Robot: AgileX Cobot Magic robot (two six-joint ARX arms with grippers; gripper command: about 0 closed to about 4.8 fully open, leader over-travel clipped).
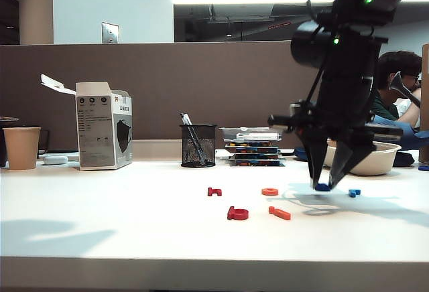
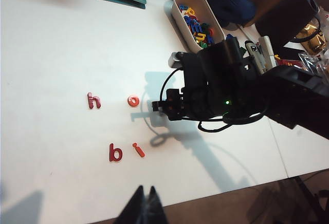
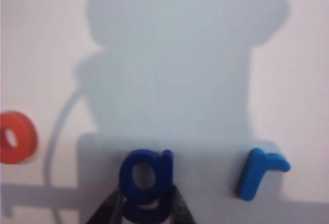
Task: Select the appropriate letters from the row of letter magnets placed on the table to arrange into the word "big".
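Judging by the layout, two thirds is done: the b [image 1: 237, 213] and i [image 1: 279, 213] lie side by side nearer the table's [image 1: 100, 238] front edge, and only the g [image 1: 323, 187] is left to join them. It hangs just above the table, right of middle, in the right gripper [image 3: 145, 209], jaws clamped on its lower loop. The left gripper [image 2: 144, 203] hangs over the front edge, jaws together, holding nothing.

Count, left to right: one h [image 1: 214, 191], one b, one o [image 1: 269, 191], one i, one g, one r [image 1: 354, 193]: six letters.
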